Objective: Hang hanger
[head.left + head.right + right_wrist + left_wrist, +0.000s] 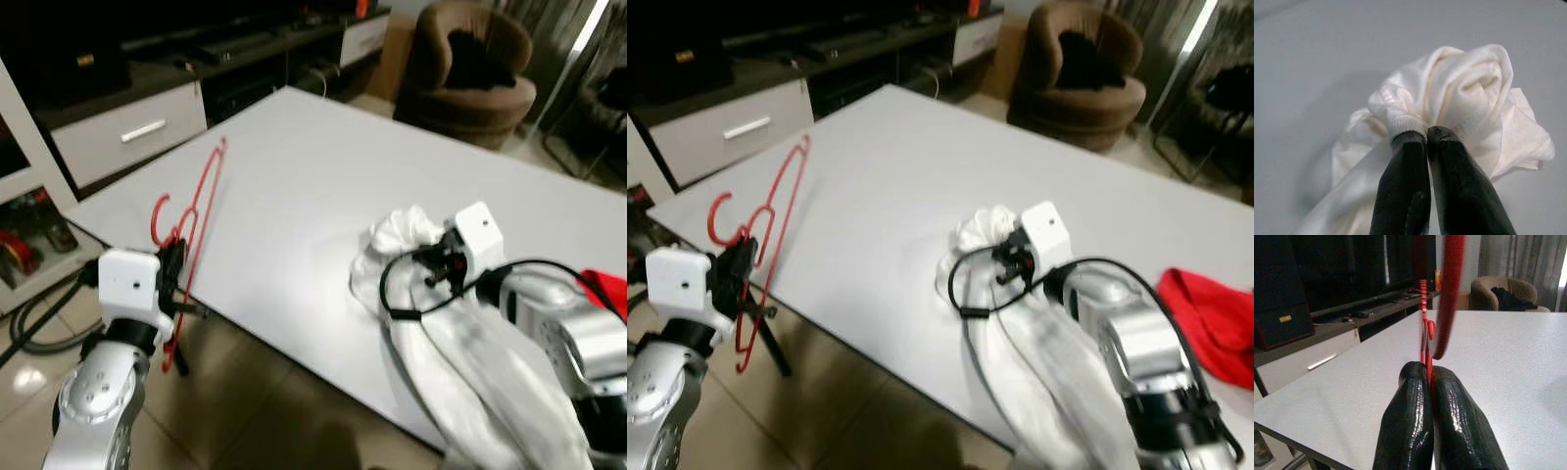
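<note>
A red wire hanger (193,217) stands tilted over the near left edge of the white table (323,186), its hook (162,217) toward the left. My left gripper (174,262) is shut on the hanger's thin wire (1426,363), seen close between the black fingers (1410,416). A white garment (402,245) lies bunched on the table and hangs off the near edge. My right gripper (1426,134) is shut on a fold of that white cloth (1459,98), beside the bunch (985,235).
A red cloth (1210,313) lies at the table's right. Behind the table stand a low TV cabinet with white drawers (132,127) and a brown armchair (470,69) with dark clothing on it. Tiled floor (245,401) lies below the near table edge.
</note>
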### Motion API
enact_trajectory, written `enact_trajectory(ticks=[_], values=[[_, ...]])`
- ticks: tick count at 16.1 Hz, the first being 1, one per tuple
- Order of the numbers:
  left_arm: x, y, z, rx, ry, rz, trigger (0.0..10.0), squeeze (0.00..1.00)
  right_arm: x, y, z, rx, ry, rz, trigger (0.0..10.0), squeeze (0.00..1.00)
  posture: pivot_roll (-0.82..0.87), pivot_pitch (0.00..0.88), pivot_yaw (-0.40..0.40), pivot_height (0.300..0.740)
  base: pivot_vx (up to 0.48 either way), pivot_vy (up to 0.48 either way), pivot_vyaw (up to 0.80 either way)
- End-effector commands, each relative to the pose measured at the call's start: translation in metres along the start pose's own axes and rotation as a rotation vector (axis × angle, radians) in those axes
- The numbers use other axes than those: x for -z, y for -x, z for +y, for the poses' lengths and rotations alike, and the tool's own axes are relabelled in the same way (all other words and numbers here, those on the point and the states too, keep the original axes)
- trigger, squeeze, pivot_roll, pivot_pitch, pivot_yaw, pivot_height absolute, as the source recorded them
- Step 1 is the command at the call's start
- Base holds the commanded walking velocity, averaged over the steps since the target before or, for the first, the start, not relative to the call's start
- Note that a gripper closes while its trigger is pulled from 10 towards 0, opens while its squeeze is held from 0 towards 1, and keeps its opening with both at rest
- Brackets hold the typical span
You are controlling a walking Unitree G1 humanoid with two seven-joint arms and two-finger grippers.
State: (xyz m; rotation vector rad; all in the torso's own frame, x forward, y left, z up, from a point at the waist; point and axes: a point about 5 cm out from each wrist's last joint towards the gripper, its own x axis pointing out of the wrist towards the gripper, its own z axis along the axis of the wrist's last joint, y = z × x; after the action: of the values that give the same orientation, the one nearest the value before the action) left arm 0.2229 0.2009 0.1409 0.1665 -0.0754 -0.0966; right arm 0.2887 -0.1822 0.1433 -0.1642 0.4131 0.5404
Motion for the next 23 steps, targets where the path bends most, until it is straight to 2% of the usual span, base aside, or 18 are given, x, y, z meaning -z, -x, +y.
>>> enact_trajectory(ticks=[1, 4, 5, 6, 8, 9, 10, 12, 13, 14, 15, 16, 17, 20, 23], values=[[-0.004, 0.001, -0.001, 0.015, 0.002, -0.013, 10.0, 0.00, -0.007, 0.004, -0.004, 0.005, -0.002, -0.021, 10.0, 0.64, -0.08, 0.000, -0.028, 0.740, 0.000, 0.000, 0.00], [-0.004, 0.001, -0.001, 0.015, 0.002, -0.013, 10.0, 0.00, -0.007, 0.004, -0.004, 0.005, -0.002, -0.021, 10.0, 0.64, -0.08, 0.000, -0.028, 0.740, 0.000, 0.000, 0.00], [-0.003, 0.002, -0.008, 0.085, -0.013, 0.005, 10.0, 0.00, -0.001, 0.027, -0.020, 0.008, -0.067, 0.023, 10.0, 1.00, -0.08, 0.000, -0.023, 0.740, 0.000, 0.000, 0.00], [-0.002, 0.003, -0.010, 0.101, -0.017, 0.011, 10.0, 0.00, -0.001, 0.033, -0.024, 0.009, -0.078, 0.028, 10.0, 1.00, -0.08, 0.000, -0.023, 0.740, 0.000, 0.000, 0.00], [-0.001, 0.002, -0.013, 0.117, -0.020, 0.021, 10.0, 0.00, -0.024, 0.057, -0.035, 0.020, -0.048, 0.001, 10.0, 1.00, -0.09, 0.000, -0.022, 0.740, 0.000, 0.000, 0.00], [-0.001, 0.001, -0.014, 0.118, -0.023, 0.022, 10.0, 0.00, -0.037, 0.064, -0.037, 0.035, -0.058, -0.052, 10.0, 0.10, -0.09, 0.000, -0.019, 0.740, 0.000, 0.000, 0.00], [-0.001, 0.000, -0.014, 0.118, -0.023, 0.022, 10.0, 0.00, -0.052, 0.070, -0.039, 0.037, -0.068, -0.122, 10.0, 0.00, -0.09, 0.000, -0.019, 0.740, 0.000, 0.000, 0.00], [-0.002, -0.001, -0.013, 0.115, -0.022, 0.020, 10.0, 0.00, -0.072, 0.075, -0.039, 0.070, -0.070, -0.264, 10.0, 0.00, -0.09, 0.000, -0.016, 0.740, 0.000, 0.000, 0.00], [-0.003, -0.002, -0.013, 0.112, -0.021, 0.018, 10.0, 0.00, -0.082, 0.076, -0.035, 0.116, -0.064, -0.369, 10.0, 0.00, -0.10, 0.000, -0.015, 0.740, 0.000, 0.000, 0.00], [-0.007, -0.004, -0.013, 0.111, -0.021, 0.012, 10.0, 0.00, -0.083, 0.071, -0.023, 0.210, -0.038, -0.476, 10.0, 0.00, -0.09, 0.000, -0.014, 0.740, 0.000, 0.000, 0.00], [-0.010, -0.006, -0.013, 0.111, -0.021, 0.005, 10.0, 0.00, -0.079, 0.067, -0.014, 0.261, -0.070, -0.514, 10.0, 0.00, -0.09, 0.000, -0.013, 0.740, 0.000, 0.000, 0.00], [-0.012, -0.007, -0.013, 0.108, -0.019, -0.002, 10.0, 0.00, -0.075, 0.065, -0.009, 0.288, -0.079, -0.523, 10.0, 0.00, -0.09, 0.000, -0.012, 0.740, 0.000, 0.000, 0.00], [-0.018, -0.010, -0.013, 0.100, -0.009, -0.019, 10.0, 0.00, -0.065, 0.057, 0.009, 0.323, -0.059, -0.524, 10.0, 0.00, -0.09, 0.000, -0.009, 0.740, 0.000, 0.000, 0.00], [-0.023, -0.011, -0.012, 0.100, -0.009, -0.031, 10.0, 0.00, -0.053, 0.052, 0.031, 0.374, -0.128, -0.551, 10.0, 0.00, -0.09, 0.000, -0.008, 0.740, -0.290, 0.000, 0.00], [-0.022, -0.012, -0.011, 0.097, -0.007, -0.024, 10.0, 0.00, -0.051, 0.048, 0.065, 0.280, -0.049, -0.558, 10.0, 0.00, -0.10, 0.000, -0.005, 0.740, -0.309, 0.000, 0.00]])
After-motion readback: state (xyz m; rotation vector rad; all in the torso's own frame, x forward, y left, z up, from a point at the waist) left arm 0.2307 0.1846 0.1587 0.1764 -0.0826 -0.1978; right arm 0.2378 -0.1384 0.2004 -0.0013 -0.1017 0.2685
